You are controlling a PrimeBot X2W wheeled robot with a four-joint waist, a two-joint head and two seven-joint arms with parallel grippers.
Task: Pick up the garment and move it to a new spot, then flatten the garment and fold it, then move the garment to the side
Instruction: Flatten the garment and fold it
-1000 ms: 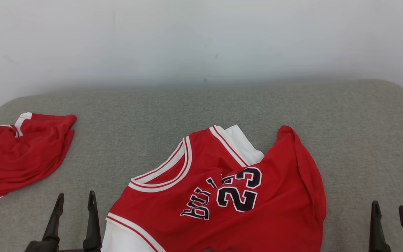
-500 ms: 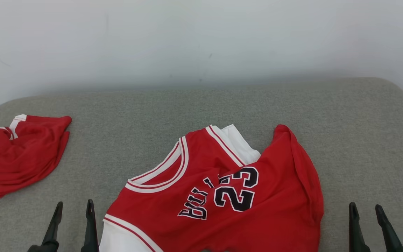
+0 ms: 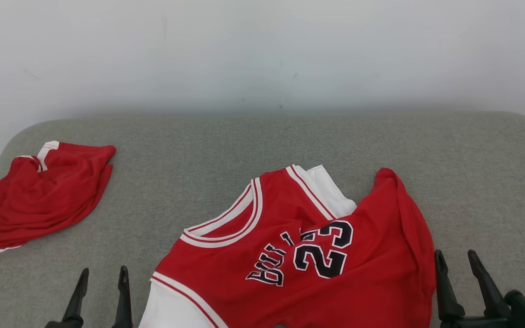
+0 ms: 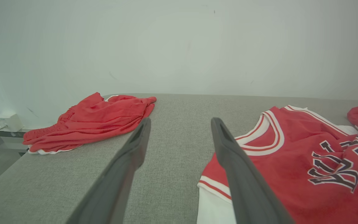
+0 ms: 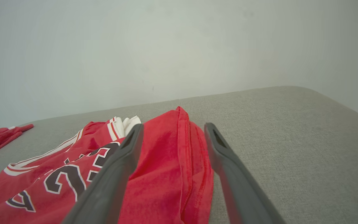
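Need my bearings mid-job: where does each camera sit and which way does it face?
Head view: on the head, facing forward and down at the jersey on the grey surface; left end effector lower left, right end effector lower right, both open.
Left wrist view: wrist-mounted, along its fingers across the surface to the wall, red garment left.
Right wrist view: wrist-mounted, along its fingers at the jersey's folded red edge.
All three share the jersey.

A plain indoor room: a grey fabric-covered surface (image 3: 198,150) stands against a blank white wall (image 3: 262,54).
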